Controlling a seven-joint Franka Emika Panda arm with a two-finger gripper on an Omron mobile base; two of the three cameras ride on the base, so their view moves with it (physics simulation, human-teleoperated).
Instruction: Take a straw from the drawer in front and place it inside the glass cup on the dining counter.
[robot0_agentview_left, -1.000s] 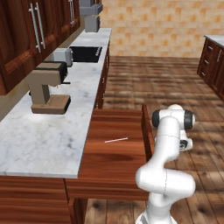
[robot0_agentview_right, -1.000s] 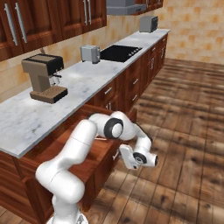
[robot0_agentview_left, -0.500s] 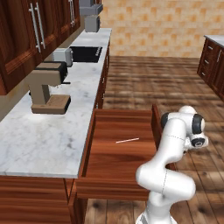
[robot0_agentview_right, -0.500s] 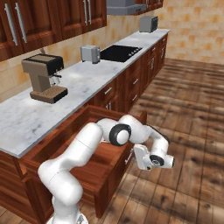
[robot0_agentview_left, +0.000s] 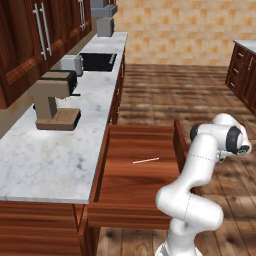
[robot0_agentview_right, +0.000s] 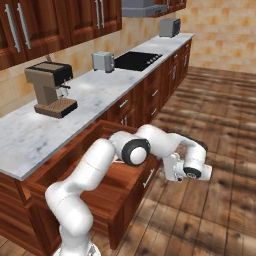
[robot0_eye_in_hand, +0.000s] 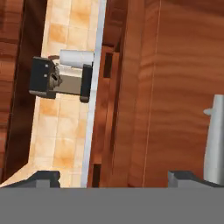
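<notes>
Since the earlier frames, the drawer (robot0_agentview_left: 137, 176) has slid further out from under the marble worktop (robot0_agentview_left: 47, 155) and now stands wide open. Its front panel (robot0_agentview_right: 137, 185) faces the wooden floor (robot0_agentview_right: 215, 210). The straw (robot0_agentview_left: 145, 161) lies flat on the drawer's wood floor, near the middle, touching nothing else. The gripper (robot0_agentview_right: 176, 169) sits just outside the front panel, beside the steel handle (robot0_eye_in_hand: 214, 140); its fingertips (robot0_eye_in_hand: 43, 176) stand spread wide apart with nothing between them. A coffee machine (robot0_agentview_left: 54, 100) stands on the worktop, well apart from the drawer
</notes>
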